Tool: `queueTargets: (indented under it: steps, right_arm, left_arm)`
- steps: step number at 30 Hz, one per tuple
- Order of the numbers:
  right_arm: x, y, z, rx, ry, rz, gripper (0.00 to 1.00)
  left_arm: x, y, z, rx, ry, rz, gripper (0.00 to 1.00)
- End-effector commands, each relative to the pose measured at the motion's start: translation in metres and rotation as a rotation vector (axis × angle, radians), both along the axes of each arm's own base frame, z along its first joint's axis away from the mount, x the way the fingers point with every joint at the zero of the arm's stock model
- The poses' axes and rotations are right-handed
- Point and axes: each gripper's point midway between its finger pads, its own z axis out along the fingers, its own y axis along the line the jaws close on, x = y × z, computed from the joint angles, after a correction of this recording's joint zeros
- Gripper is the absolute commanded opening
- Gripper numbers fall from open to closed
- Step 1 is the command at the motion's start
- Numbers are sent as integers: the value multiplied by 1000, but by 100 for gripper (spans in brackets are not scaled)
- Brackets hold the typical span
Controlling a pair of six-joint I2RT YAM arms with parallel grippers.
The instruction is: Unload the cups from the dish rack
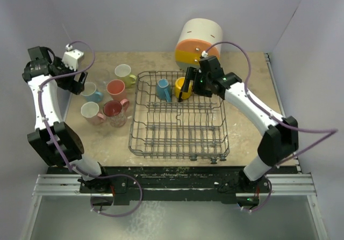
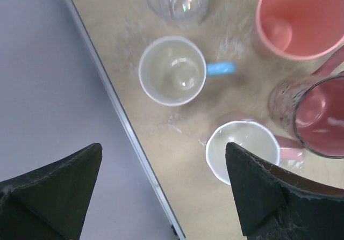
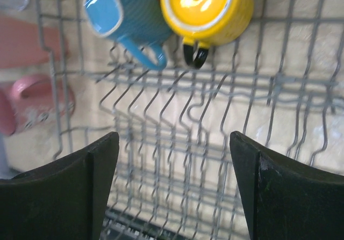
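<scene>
Tabletop [image 1: 107, 143]: dish rack [image 1: 180, 155] w/ blue cup [image 1: 163, 88], yellow cup [image 1: 181, 88].

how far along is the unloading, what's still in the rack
Mostly done: five mugs and a clear glass stand on the table left of the dish rack. Nothing is in hand: the left claw is open over them, the right claw open over the rack. Left: the blue mug and yellow mug, both in the rack.

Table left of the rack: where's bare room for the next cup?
Bare tabletop lies near the front edge, bordered by the pink cup, the red cup and the left side of the dish rack. Another strip runs behind the rack, between the lime cup and the cylinder. Farther back on that left side it is crowded.
</scene>
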Motion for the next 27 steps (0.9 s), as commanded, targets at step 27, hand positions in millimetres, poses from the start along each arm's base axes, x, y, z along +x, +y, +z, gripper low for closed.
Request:
queueTargets:
  steps: [27]
  right_arm:
    - [88, 22, -122, -466, 34, -119, 54]
  left_arm:
    - [-18, -38, 57, -36, -187, -50, 99]
